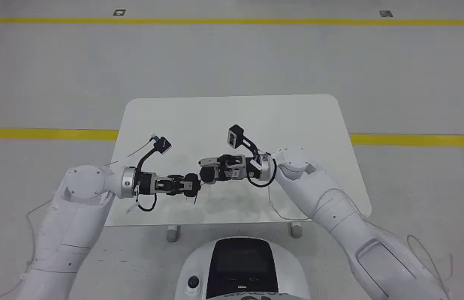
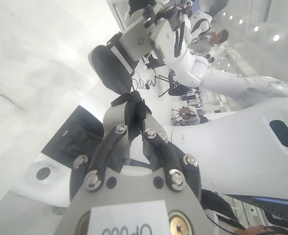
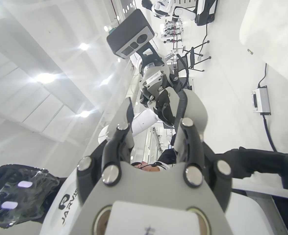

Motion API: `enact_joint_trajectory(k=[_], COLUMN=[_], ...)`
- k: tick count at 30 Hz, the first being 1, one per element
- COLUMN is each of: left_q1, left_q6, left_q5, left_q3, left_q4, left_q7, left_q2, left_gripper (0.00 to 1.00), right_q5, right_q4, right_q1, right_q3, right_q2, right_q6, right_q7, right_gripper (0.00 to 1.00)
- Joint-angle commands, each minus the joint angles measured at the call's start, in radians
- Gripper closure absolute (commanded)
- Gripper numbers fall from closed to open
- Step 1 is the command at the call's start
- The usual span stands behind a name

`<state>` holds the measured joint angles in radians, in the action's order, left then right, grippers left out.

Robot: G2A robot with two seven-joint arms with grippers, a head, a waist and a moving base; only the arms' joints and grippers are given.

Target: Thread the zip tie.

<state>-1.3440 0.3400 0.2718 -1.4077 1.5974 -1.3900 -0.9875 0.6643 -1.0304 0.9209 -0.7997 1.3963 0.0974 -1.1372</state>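
1. White counter (image 1: 307, 120) is standing on a pale floor with yellow lines; above its near edge the left pincer (image 1: 191, 184) and right pincer (image 1: 205, 166) are meeting tip to tip.
2. From the left wrist, the black zip tie (image 2: 133, 117) is running lengthwise between the left pincer's fingers, pointing outward; that pincer is clamping together on it, and its bunched end is touching the right pincer's black pad (image 2: 112, 72).
3. From the right wrist, the right pincer's fingers (image 3: 124, 116) are standing apart, framing the left pincer.
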Motion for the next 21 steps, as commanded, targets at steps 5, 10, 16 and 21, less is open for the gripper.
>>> enact_joint_trajectory(k=[5, 10, 16, 21], left_q1=[0.000, 0.000, 0.000, 0.000], left_q6=[0.000, 0.000, 0.000, 0.000], left_q5=[0.000, 0.000, 0.000, 0.000], left_q3=[0.000, 0.000, 0.000, 0.000], left_q4=[0.000, 0.000, 0.000, 0.000], left_q7=[0.000, 0.000, 0.000, 0.000], left_q2=[0.000, 0.000, 0.000, 0.000], left_gripper=[1.00, 1.00, 1.00, 1.00], right_q5=[0.001, -0.001, -0.002, -0.002], right_q4=[0.014, 0.019, 0.024, 0.032], right_q1=[-0.001, 0.001, 0.003, 0.004], right_q3=[0.000, -0.002, -0.003, -0.005], right_q2=[0.004, 0.006, 0.010, 0.012], right_q6=[0.004, 0.005, 0.007, 0.010], right_q7=[-0.007, -0.010, -0.011, -0.010], right_gripper=[1.00, 1.00, 0.85, 0.86])
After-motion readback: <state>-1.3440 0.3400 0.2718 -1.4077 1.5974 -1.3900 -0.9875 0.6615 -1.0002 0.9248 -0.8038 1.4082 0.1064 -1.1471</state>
